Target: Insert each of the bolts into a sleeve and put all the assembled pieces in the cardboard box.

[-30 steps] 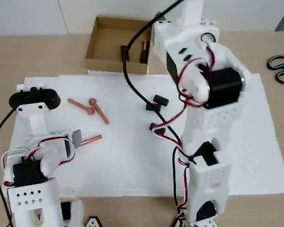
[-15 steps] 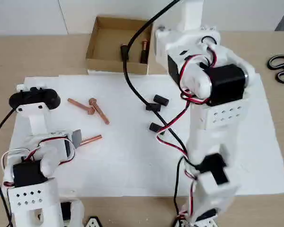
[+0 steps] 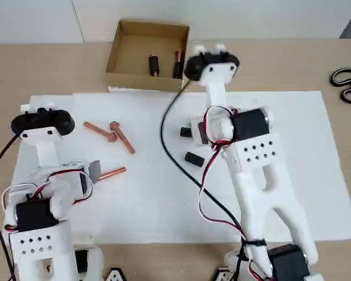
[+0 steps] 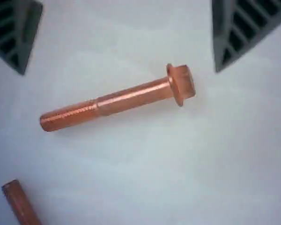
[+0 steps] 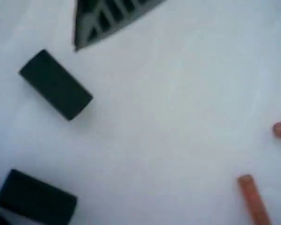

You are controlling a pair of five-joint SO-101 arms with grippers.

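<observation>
The cardboard box [image 3: 120, 55] stands open at the far edge of the bench [image 3: 47, 64]. Two assembled pieces lie in it, each a copper bolt in a black sleeve. One [image 3: 154, 64] is near the middle of the box floor and the other [image 3: 178, 62] is just beside the right wall.

Nearer than the box, a white sheet [image 3: 164, 205] covers the bench. On its left half two loose bolts [image 3: 98, 130] [image 3: 124, 139] lie close together at an angle, heads toward each other. A third bolt [image 3: 112, 173] lies nearer still, flat on the sheet. It has a flanged head, a smooth shank and a threaded end. The left end effector [image 4: 119, 70] hovers over this bolt, released, with its dark fingers wide apart and neither touching it.

In the middle of the sheet lie three black sleeves. One [image 3: 194, 158] lies free, and the other [image 3: 185, 132] two are partly or wholly hidden under the right arm. The right end effector [image 3: 198, 130] is down by those two sleeves, and I cannot tell whether it is released or clenched. A black cable [image 3: 162, 134] curves across the sheet just left of the sleeves. Scissors [image 3: 346, 82] lie at the right edge of the bench, well apart from everything else.
</observation>
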